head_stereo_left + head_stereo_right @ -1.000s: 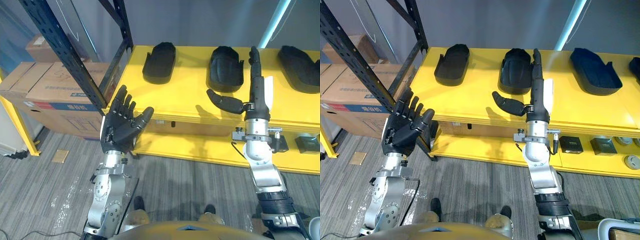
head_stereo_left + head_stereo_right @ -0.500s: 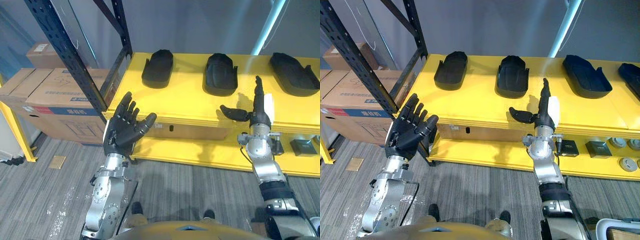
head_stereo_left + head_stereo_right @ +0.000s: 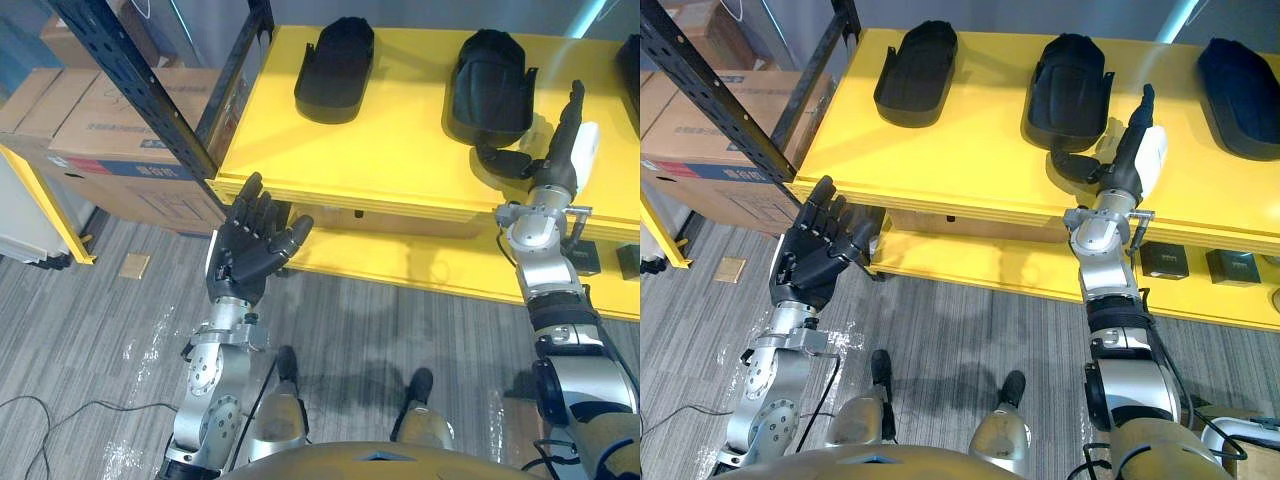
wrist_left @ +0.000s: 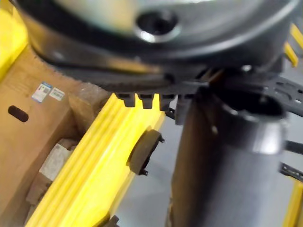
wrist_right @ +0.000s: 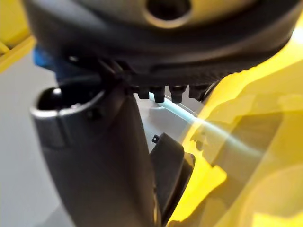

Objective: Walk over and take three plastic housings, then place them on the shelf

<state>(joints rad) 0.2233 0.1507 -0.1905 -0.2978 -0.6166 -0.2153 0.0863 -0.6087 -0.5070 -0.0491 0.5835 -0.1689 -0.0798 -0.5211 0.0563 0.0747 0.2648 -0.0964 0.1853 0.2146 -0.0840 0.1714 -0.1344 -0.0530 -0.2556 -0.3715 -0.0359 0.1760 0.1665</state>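
1. The right hand [image 3: 1120,165] reaches over the front part of the yellow shelf top [image 3: 400,160], fingers straight and together, thumb spread out to the side; it holds nothing.
2. The middle housing [image 3: 1068,92] lies just beside those fingers, on the thumb side, with its near end right above the thumb, close to it though I cannot tell whether they touch.
3. The left hand [image 3: 250,250] is held up in front of the shelf's near edge, palm showing, fingers spread and relaxed, empty.
4. The left housing [image 3: 335,70] sits well beyond and to the thumb side of the left hand's fingers; a third housing [image 3: 1240,95] lies off to the outer side of the right hand.
5. All three housings rest hollow side up, apart from one another, on the same yellow surface. That fits housings waiting to be picked up as well as housings already set down, so no particular move follows.
6. If a grasp is meant, I judge it best to take the thin rim between thumb and fingers.
7. Cardboard boxes [image 3: 110,130] stand closed beyond the left hand, contents hidden. Each housing's hollow looks empty.
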